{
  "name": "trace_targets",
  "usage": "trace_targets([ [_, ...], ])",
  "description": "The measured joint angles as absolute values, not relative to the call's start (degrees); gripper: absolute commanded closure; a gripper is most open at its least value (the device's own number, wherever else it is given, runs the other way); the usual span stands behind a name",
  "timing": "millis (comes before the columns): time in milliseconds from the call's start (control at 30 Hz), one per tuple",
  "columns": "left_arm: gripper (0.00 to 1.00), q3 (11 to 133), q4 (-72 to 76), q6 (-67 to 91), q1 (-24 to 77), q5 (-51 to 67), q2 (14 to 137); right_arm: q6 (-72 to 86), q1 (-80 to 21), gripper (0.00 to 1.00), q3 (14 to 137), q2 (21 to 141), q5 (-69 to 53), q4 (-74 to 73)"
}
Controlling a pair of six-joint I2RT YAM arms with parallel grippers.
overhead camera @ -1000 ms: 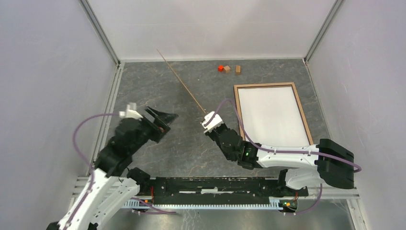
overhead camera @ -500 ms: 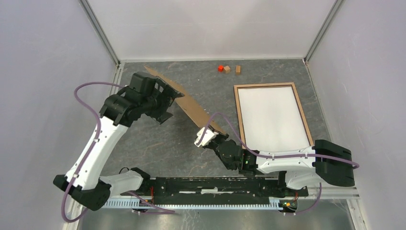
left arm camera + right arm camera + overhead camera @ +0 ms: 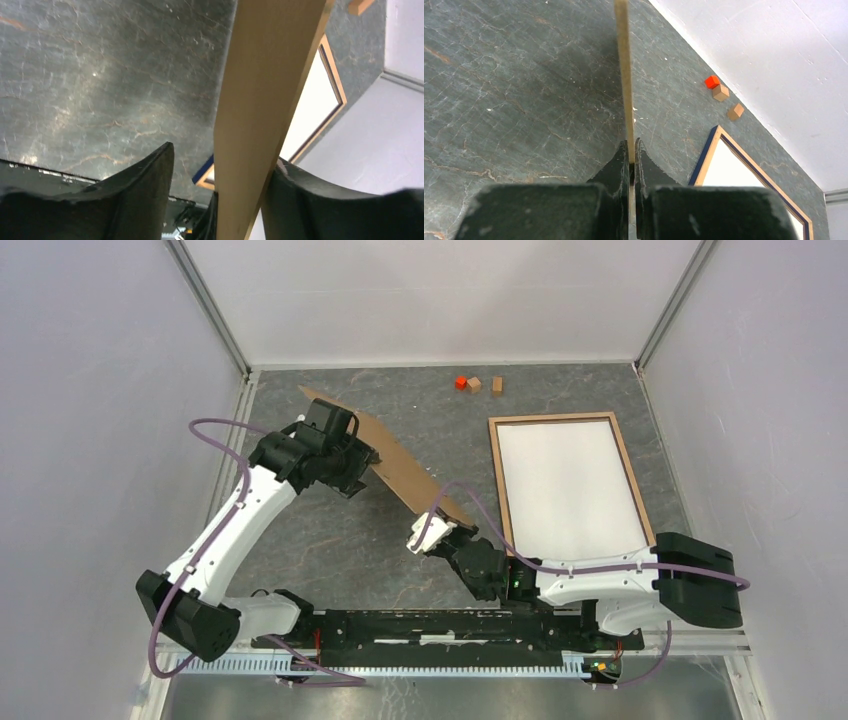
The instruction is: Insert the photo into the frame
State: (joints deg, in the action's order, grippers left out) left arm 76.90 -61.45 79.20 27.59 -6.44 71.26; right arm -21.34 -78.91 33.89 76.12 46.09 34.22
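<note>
The frame (image 3: 497,480) lies flat at the right of the table, light wood rails up, and a white sheet (image 3: 570,485) fills its opening. I cannot tell whether that sheet is the photo; no beach picture shows in any view. A plain brown backing board (image 3: 395,465) hangs tilted over the table's middle. My right gripper (image 3: 440,520) is shut on its near end, the board (image 3: 622,60) standing edge-on between the jaws (image 3: 630,142). My left gripper (image 3: 360,458) straddles its far part, open (image 3: 225,154). One finger (image 3: 295,185) touches the board (image 3: 265,75); the other stands apart.
A red cube (image 3: 461,382) and two small wooden cubes (image 3: 474,384) (image 3: 497,385) sit by the back wall. Grey walls close in on the left, back and right. The arms' mounting rail (image 3: 450,625) runs along the near edge.
My left arm has swung in from the left and put its jaws around the board, which are now narrowing. My right gripper has drawn back a little and tilted the board from edge-on to slanted.
</note>
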Motion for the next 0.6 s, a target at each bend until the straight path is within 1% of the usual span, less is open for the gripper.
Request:
trace_targets([
  [33, 0.5, 75.61, -60.4, 79.18, 27.46, -6.96, 71.35, -21.32, -79.13, 0.99, 33.76, 76.05, 46.26, 34.17],
  [67, 0.62, 74.19, -59.0, 79.13, 27.4, -7.38, 71.29, -21.32, -79.4, 0.95, 33.61, 76.01, 46.37, 34.17],
  [100, 0.7, 72.95, -57.47, 79.05, 27.35, -7.6, 71.13, -21.34, -79.83, 0.88, 33.36, 75.96, 46.44, 33.95],
  [167, 0.84, 70.7, -53.78, 78.76, 27.33, -7.77, 70.74, -21.37, -80.49, 0.66, 32.95, 75.92, 46.5, 33.47],
  [200, 0.87, 69.6, -52.18, 78.56, 27.33, -7.88, 70.48, -21.06, -80.88, 0.53, 32.75, 75.83, 46.65, 33.06],
  [233, 0.94, 68.4, -51.0, 77.91, 27.27, -8.29, 70.13, -20.36, -81.25, 0.38, 32.71, 75.61, 46.78, 32.27],
  [267, 0.98, 67.66, -50.33, 77.56, 27.2, -8.47, 69.82, -19.49, -81.56, 0.27, 32.71, 75.05, 46.98, 31.33],
  [300, 0.98, 66.87, -49.15, 76.82, 27.11, -8.6, 69.36, -18.11, -81.78, 0.2, 32.75, 74.22, 47.13, 29.87],
  [367, 0.98, 65.84, -47.27, 75.59, 26.92, -9.02, 68.03, -14.81, -82.08, 0.15, 33.74, 71.31, 47.24, 23.62],
  [467, 0.98, 63.72, -46.98, 72.93, 25.08, -9.78, 64.29, -9.43, -82.13, 0.1, 37.76, 65.56, 44.73, 12.21],
  [600, 0.98, 61.3, -47.53, 67.11, 22.02, -10.37, 57.91, -4.54, -82.15, 0.08, 43.11, 54.24, 39.42, 1.17],
])
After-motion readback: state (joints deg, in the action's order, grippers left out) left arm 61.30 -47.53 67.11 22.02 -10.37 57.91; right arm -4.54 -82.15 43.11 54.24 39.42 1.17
